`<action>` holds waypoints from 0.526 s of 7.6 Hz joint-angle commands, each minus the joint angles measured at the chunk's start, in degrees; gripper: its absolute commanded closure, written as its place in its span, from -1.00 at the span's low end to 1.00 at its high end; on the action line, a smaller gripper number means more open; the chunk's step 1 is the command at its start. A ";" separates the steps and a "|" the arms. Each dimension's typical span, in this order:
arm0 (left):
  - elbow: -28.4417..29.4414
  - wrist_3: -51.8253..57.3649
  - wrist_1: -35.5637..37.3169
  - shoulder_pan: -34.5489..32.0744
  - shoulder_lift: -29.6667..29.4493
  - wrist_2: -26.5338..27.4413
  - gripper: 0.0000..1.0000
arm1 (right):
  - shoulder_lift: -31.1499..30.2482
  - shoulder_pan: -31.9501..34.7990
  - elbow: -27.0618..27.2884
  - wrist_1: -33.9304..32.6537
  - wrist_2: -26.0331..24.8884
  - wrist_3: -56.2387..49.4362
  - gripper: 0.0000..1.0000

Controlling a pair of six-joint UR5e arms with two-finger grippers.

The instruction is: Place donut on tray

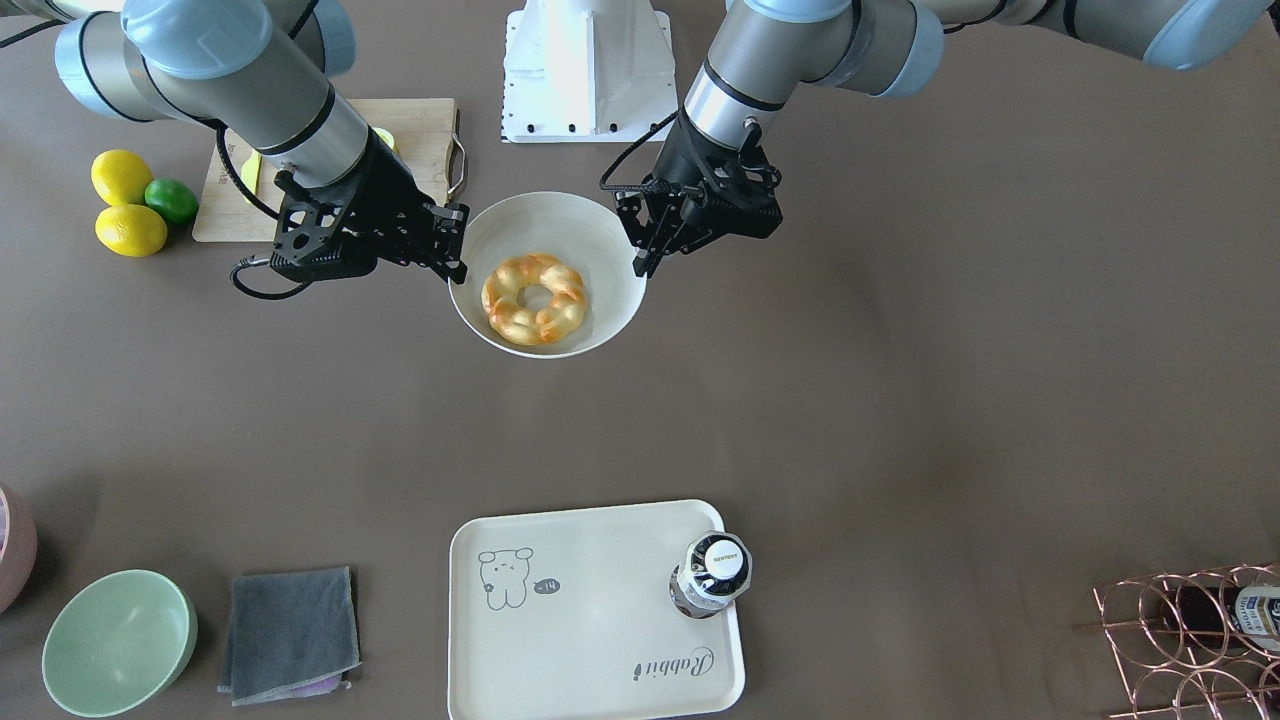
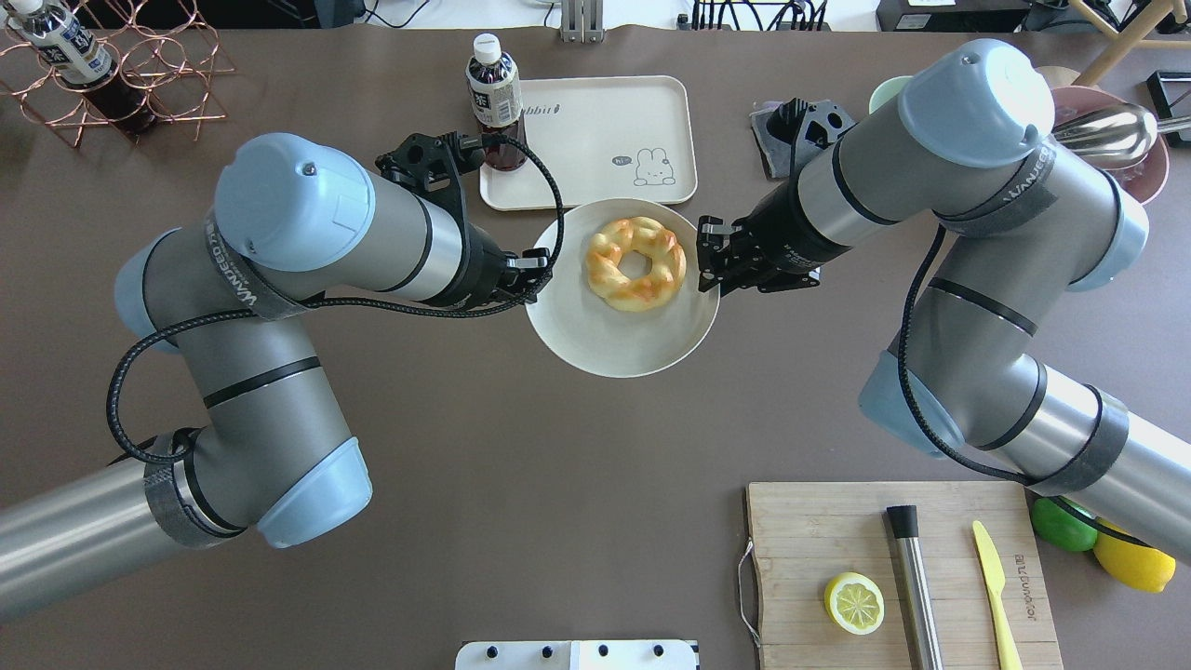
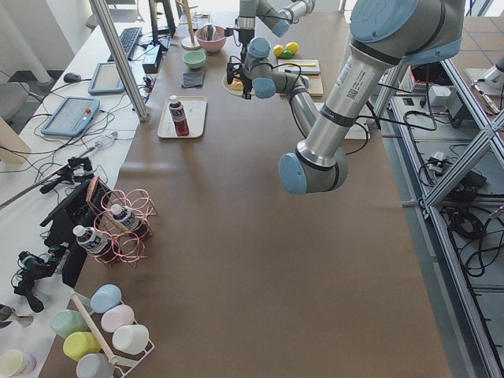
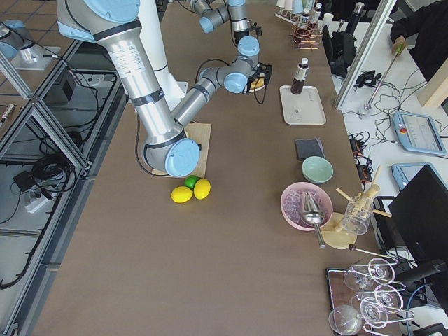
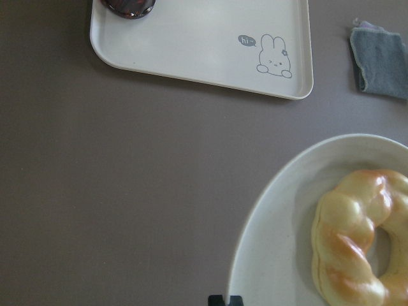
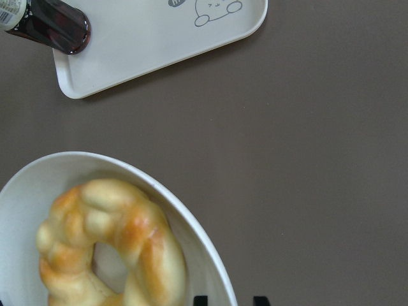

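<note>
The donut [image 1: 535,298], a golden twisted ring with orange-brown glaze, lies in a round white bowl [image 1: 600,240] at mid-table; it also shows in the overhead view [image 2: 636,263] and both wrist views [image 5: 357,242] [image 6: 108,248]. My left gripper [image 1: 640,268] [image 2: 532,270] is shut on one side of the bowl's rim. My right gripper [image 1: 455,270] [image 2: 712,270] is closing on the opposite side. The cream rabbit tray [image 1: 600,620] [image 2: 595,130] lies beyond the bowl, on the operators' side, with a dark bottle [image 1: 712,575] standing on one corner.
A wooden cutting board [image 2: 893,558] with a lemon half [image 2: 854,603], a steel bar and a yellow knife lies near the robot's right. Two lemons and a lime [image 1: 173,200] sit beside it. A green bowl [image 1: 118,640], a grey cloth [image 1: 290,632] and a copper wire rack [image 1: 1190,640] line the far edge.
</note>
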 commanded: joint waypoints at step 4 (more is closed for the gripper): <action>0.31 0.46 -0.63 0.00 0.22 0.82 -0.96 | 0.18 0.34 0.06 0.01 -0.70 -0.37 1.00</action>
